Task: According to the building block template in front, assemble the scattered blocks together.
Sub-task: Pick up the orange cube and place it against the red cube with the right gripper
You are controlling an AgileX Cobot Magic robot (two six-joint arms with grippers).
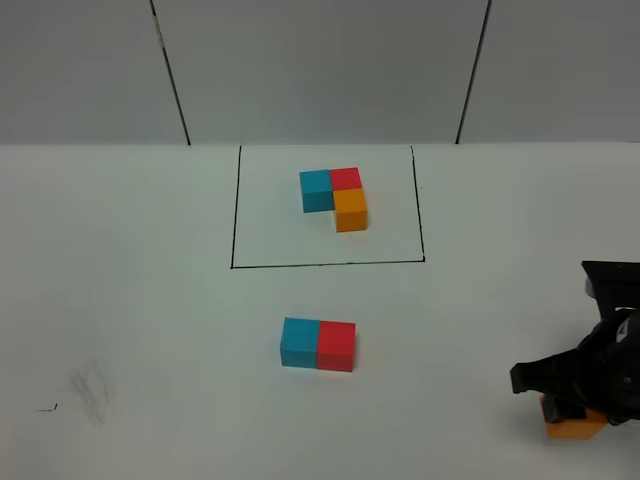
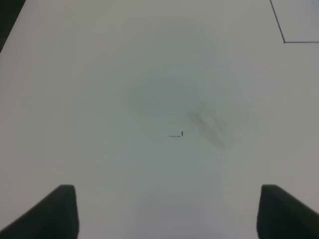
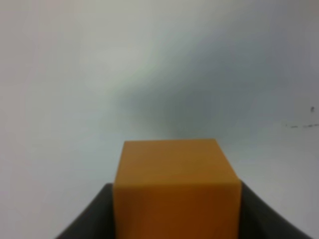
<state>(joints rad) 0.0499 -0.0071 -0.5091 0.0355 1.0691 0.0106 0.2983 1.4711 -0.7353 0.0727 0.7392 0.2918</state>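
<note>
Blue cube (image 1: 300,341), red cube (image 1: 336,346), orange cube (image 3: 174,184).

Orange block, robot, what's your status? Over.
Right gripper shut on orange block. Left gripper open, empty. Blue block and red block joined. Nothing in the way.

I see the frame (image 1: 236,210) at the far middle of the table (image 1: 130,300), with the template (image 1: 335,197) inside it, nearer its far edge: two cubes side by side and one in front of the right one. In front of the frame, near the middle, a pair (image 1: 318,344) of loose cubes sits side by side, touching. The third cube (image 1: 575,428) is well apart from them at the near right corner, between the jaws of my right gripper (image 1: 570,405). My left gripper (image 2: 167,214) hangs over bare table at the near left, with a smudge (image 2: 209,124) ahead of it.
</note>
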